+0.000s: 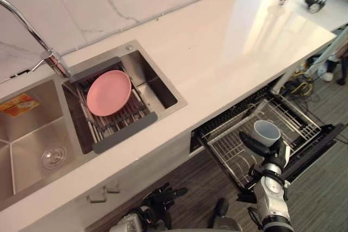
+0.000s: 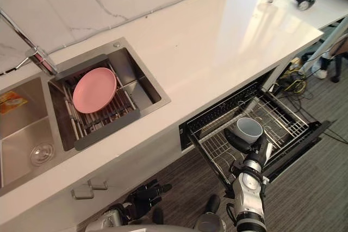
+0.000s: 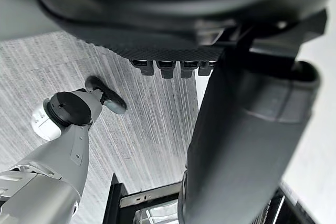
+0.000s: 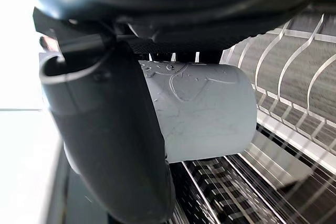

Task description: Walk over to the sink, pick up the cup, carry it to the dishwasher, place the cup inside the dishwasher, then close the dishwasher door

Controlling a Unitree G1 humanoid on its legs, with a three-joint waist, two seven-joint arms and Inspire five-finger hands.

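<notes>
One cup poised over the dishwasher rack

Right hand (image 1: 274,156) has its thumb and fingers curled round the grey-blue cup (image 1: 266,132), mouth tipped upward, over the wire rack (image 1: 296,113) of the pulled-out dishwasher. To place it well, it looks best to lower the cup onto a bare patch between the wire rows, let it settle before loosening the grasp, then draw clear without snagging. Left hand (image 1: 163,198) hangs low by the cabinet front, relaxed and empty. The sink (image 1: 163,88) lies well apart.

Rack (image 1: 228,148) seemingly close below right hand (image 1: 274,156)
</notes>
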